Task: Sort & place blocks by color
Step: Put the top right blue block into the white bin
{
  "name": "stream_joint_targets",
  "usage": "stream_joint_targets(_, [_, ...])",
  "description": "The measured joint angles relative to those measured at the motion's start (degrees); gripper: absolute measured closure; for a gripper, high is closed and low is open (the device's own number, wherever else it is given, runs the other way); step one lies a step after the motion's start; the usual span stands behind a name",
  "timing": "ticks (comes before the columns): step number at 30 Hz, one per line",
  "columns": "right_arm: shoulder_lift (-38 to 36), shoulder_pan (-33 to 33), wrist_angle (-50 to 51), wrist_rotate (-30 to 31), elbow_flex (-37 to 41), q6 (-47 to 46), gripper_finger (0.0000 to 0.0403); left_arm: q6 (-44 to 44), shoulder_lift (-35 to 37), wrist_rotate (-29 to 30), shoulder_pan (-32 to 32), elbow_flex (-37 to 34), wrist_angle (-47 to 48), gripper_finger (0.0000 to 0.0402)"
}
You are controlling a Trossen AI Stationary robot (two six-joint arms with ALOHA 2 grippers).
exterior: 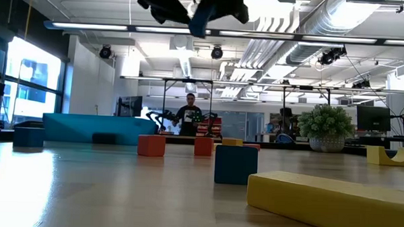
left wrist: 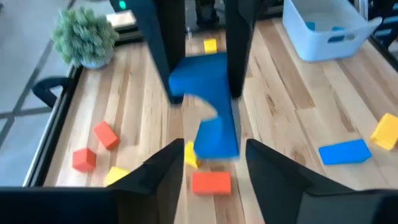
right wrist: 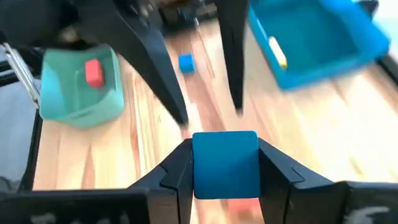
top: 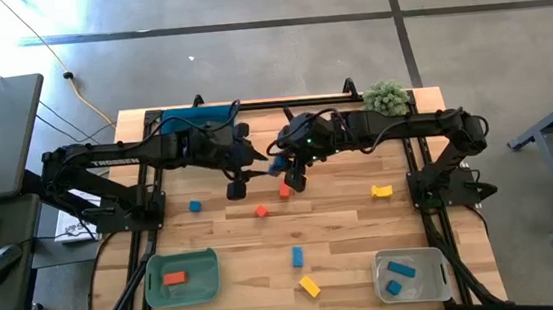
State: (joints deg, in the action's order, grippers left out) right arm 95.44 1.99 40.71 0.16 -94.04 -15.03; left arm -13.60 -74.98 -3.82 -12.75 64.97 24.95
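A blue block (right wrist: 225, 165) hangs well above the table's middle (top: 276, 162), and my right gripper (right wrist: 225, 169) is shut on it. My left gripper (left wrist: 214, 163) faces it from the table's left. It is open, its fingers standing either side of the block's near end (left wrist: 217, 140) without visibly touching. In the low view both grippers and the block (exterior: 200, 20) show at the top edge. Loose red (top: 260, 212), blue (top: 298, 258) and yellow (top: 310, 287) blocks lie flat on the wood. My right gripper pinches the blue block between its two fingers (right wrist: 177, 173), on two opposite flat sides (right wrist: 200, 168). The fingers come slanting down from the table's right. The block is lifted clear of the table, with its small square end toward the wrist camera.
A teal tray (top: 205, 282) at the near left holds a red block (top: 174, 278). A pale tray (top: 421, 258) at the near right holds blue blocks. A blue tray (top: 198, 117) and a potted plant (top: 386, 95) stand at the far edge. A yellow arch (top: 382, 192) lies right of centre.
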Motion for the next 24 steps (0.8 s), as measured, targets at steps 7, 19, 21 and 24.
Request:
stream_joint_targets(7, [0.00,-3.92,14.36,0.24,0.00,-9.57,0.0296,2.92,0.01,3.37,0.00,0.00,3.67,0.0208])
stream_joint_targets(19, [0.00,-15.91,28.91,6.11,0.00,-28.54,0.0296,2.95,0.01,3.26,0.00,0.00,3.99,0.0206])
stream_joint_targets(21, [0.00,-18.49,32.08,7.09,0.00,-33.60,0.0296,3.16,0.02,3.23,0.00,0.00,3.98,0.0206])
stream_joint_targets(24, [0.00,-22.73,36.29,8.34,0.00,-41.83,0.0296,4.16,0.00,3.21,0.00,0.00,3.98,0.0206])
